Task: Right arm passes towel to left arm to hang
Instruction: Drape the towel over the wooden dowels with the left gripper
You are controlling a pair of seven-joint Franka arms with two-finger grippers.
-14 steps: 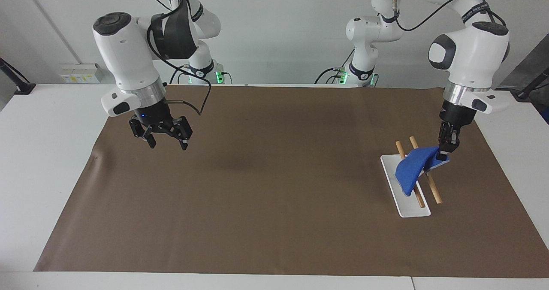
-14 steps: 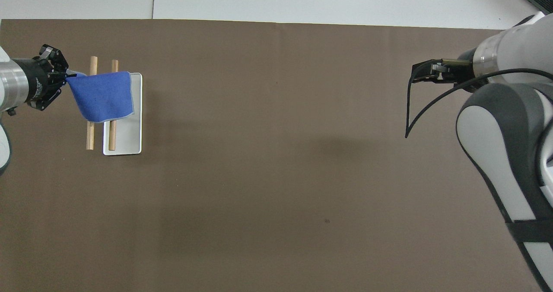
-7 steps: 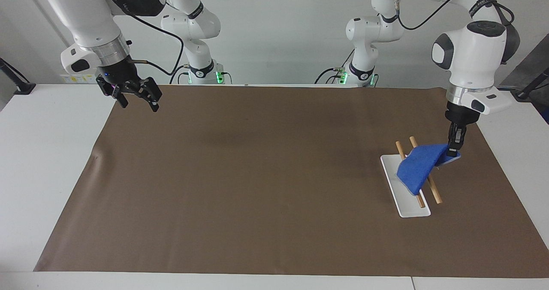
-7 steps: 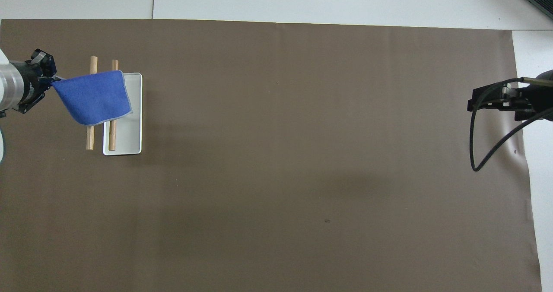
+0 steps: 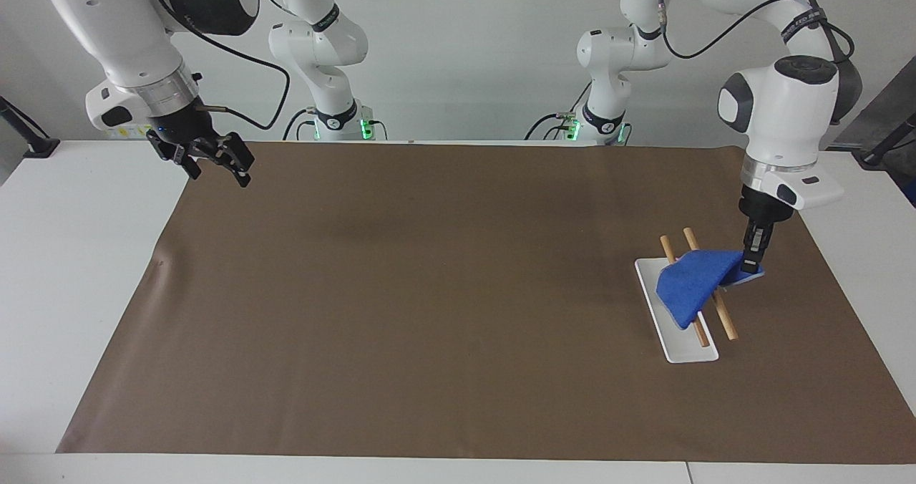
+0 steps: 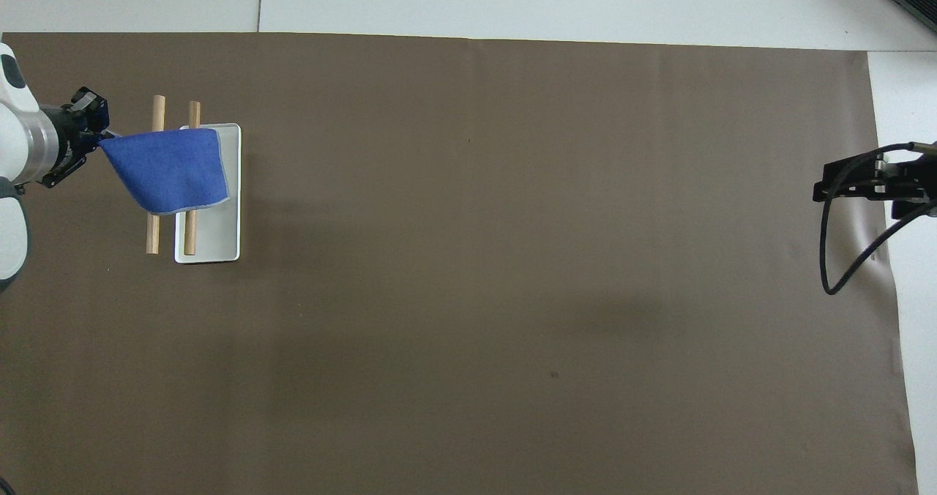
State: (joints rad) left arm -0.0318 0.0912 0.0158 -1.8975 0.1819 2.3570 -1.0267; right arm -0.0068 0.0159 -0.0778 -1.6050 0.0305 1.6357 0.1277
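Brown paper [image 5: 429, 312] is covering the white table [image 5: 71, 255]; at three o'clock, the towel [image 5: 690, 283] is being pinched by the left gripper [image 5: 751, 260], while the right gripper [image 5: 215, 165] is being held spread at ten o'clock.

Probably a robotics lab: 2 white arms [image 5: 780, 104] over a paper-covered table [image 5: 71, 255], bare walls.

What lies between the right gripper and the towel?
Only bare brown mat; the facing view shows right gripper up at its own end, towel draped on the rack.

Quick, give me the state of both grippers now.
Left gripper: shut on the towel, over the rack's wooden bars.
Right gripper: open, holding nothing.
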